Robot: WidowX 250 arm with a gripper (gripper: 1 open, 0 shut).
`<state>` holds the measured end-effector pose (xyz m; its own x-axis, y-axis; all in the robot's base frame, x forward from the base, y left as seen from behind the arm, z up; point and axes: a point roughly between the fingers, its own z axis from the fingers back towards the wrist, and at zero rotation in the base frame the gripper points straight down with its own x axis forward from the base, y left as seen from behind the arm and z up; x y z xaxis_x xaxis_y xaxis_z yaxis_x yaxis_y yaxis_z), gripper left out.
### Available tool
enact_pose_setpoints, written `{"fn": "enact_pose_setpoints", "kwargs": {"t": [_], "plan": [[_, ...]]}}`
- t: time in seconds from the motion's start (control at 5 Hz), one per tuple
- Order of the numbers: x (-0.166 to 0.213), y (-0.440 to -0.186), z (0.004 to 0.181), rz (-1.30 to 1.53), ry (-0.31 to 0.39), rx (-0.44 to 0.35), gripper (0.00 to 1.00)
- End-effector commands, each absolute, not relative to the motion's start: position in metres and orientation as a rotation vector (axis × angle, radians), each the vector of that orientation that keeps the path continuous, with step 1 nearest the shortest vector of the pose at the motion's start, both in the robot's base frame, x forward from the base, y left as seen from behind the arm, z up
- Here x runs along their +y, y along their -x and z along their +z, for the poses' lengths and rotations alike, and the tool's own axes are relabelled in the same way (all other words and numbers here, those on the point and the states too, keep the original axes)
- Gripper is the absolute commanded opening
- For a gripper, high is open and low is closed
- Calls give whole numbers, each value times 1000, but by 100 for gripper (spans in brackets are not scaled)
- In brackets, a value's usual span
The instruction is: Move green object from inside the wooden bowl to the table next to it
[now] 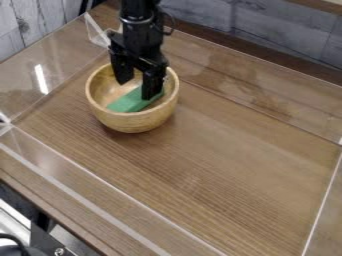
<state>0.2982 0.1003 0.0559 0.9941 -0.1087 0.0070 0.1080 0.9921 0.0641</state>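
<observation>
The wooden bowl (131, 108) sits at the back left of the brown table (227, 150). Inside it lies the green object (130, 103), a flat bar partly hidden behind my fingers. My black gripper (138, 88) points straight down into the bowl, open, with one finger on each side of the green object's far end. I cannot tell whether the fingertips touch the object or the bowl's floor.
Low clear plastic walls (27, 100) run around the table's edges. Behind the table is a grey plank wall (267, 25). Bare wood-grain tabletop stretches to the right of and in front of the bowl.
</observation>
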Motion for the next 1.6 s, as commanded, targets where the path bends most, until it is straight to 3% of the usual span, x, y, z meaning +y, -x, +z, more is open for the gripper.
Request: {"fn": "enact_pose_setpoints", "kwargs": {"t": [0.0,0.6,0.8,1.0,1.4], "plan": [[109,-309,66,-54,-92,-66,100],[129,-320,43,-128,-64,-82,100],[121,-322,55,-46,-51,-88,100],[115,-323,49,-33,-47,-93,0],[106,-324,63,-26,-14,-135,0]]}}
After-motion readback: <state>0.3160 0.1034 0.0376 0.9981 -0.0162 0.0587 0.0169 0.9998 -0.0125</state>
